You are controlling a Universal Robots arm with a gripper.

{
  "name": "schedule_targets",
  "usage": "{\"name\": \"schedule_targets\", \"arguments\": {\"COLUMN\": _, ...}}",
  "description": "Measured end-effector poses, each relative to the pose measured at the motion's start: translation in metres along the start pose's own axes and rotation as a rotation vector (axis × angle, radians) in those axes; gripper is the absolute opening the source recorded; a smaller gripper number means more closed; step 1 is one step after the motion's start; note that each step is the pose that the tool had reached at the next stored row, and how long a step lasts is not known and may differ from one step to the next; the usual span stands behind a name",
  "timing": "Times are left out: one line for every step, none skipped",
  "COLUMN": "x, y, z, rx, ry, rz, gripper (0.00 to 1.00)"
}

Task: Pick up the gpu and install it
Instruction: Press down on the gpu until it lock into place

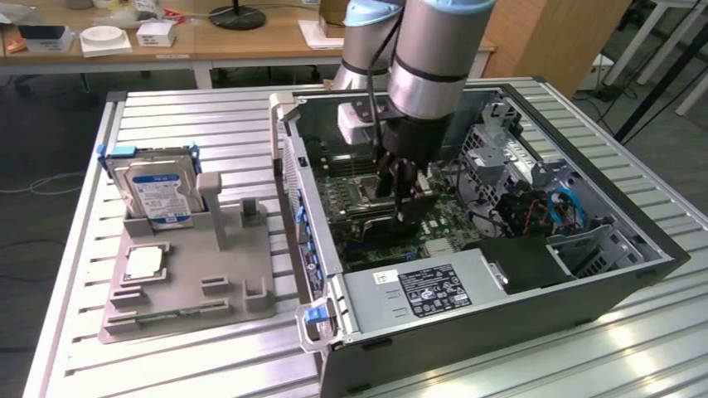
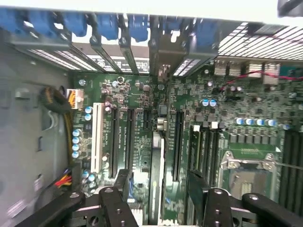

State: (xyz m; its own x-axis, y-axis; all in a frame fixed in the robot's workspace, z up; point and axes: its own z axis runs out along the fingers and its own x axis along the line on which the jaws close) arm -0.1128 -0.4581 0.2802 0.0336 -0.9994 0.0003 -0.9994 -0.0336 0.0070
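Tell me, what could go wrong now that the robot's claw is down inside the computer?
1. The open gripper straddles the gpu, which stands edge-on over the motherboard. A crooked move could bump or tilt the card.
2. Whether the card is fully down in its slot cannot be told; it might sit loose.
3. The fingers hang near small board parts and could scrape them.

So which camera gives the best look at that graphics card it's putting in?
The wrist view: the gpu stands edge-on on the motherboard, between the open gripper's fingers. In the exterior view the arm and gripper cover most of it inside the computer case.
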Motion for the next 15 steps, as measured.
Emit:
{"name": "schedule_targets", "arguments": {"x": 0.0000, "y": 0.0000, "z": -0.0045, "rx": 0.0000, "ry": 0.0001, "rz": 0.000, "gripper": 0.63}}
{"name": "schedule_targets", "arguments": {"x": 0.0000, "y": 0.0000, "z": -0.0078, "rx": 0.0001, "ry": -0.0012, "rz": 0.000, "gripper": 0.63}}
{"name": "schedule_targets", "arguments": {"x": 0.0001, "y": 0.0000, "z": -0.0078, "rx": 0.0003, "ry": -0.0023, "rz": 0.000, "gripper": 0.62}}
{"name": "schedule_targets", "arguments": {"x": 0.0001, "y": 0.0000, "z": -0.0078, "rx": 0.0002, "ry": -0.0021, "rz": 0.000, "gripper": 0.55}}
{"name": "schedule_targets", "arguments": {"x": 0.0000, "y": 0.0000, "z": -0.0078, "rx": 0.0002, "ry": -0.0022, "rz": 0.000, "gripper": 0.49}}
{"name": "schedule_targets", "arguments": {"x": 0.0000, "y": 0.0000, "z": -0.0078, "rx": 0.0002, "ry": -0.0023, "rz": 0.000, "gripper": 0.49}}
{"name": "schedule_targets", "arguments": {"x": 0.0001, "y": 0.0000, "z": -0.0078, "rx": 0.0001, "ry": -0.0022, "rz": 0.000, "gripper": 0.43}}
{"name": "schedule_targets", "arguments": {"x": 0.0001, "y": 0.0001, "z": -0.0078, "rx": 0.0001, "ry": -0.0022, "rz": 0.000, "gripper": 0.43}}
{"name": "schedule_targets", "arguments": {"x": 0.0001, "y": 0.0001, "z": -0.0078, "rx": 0.0001, "ry": -0.0022, "rz": 0.000, "gripper": 0.37}}
{"name": "schedule_targets", "arguments": {"x": 0.0001, "y": 0.0001, "z": -0.0078, "rx": 0.0001, "ry": -0.0022, "rz": 0.000, "gripper": 0.32}}
{"name": "schedule_targets", "arguments": {"x": 0.0001, "y": 0.0001, "z": -0.0079, "rx": 0.0000, "ry": -0.0021, "rz": 0.000, "gripper": 0.26}}
{"name": "schedule_targets", "arguments": {"x": 0.0001, "y": 0.0001, "z": -0.0078, "rx": 0.0000, "ry": -0.0020, "rz": 0.000, "gripper": 0.26}}
{"name": "schedule_targets", "arguments": {"x": 0.0001, "y": 0.0001, "z": -0.0077, "rx": -0.0001, "ry": -0.0019, "rz": 0.000, "gripper": 0.20}}
{"name": "schedule_targets", "arguments": {"x": 0.0000, "y": 0.0000, "z": -0.0071, "rx": 0.0001, "ry": -0.0022, "rz": 0.000, "gripper": 0.20}}
{"name": "schedule_targets", "arguments": {"x": 0.0000, "y": 0.0001, "z": -0.0062, "rx": 0.0002, "ry": -0.0023, "rz": 0.000, "gripper": 0.14}}
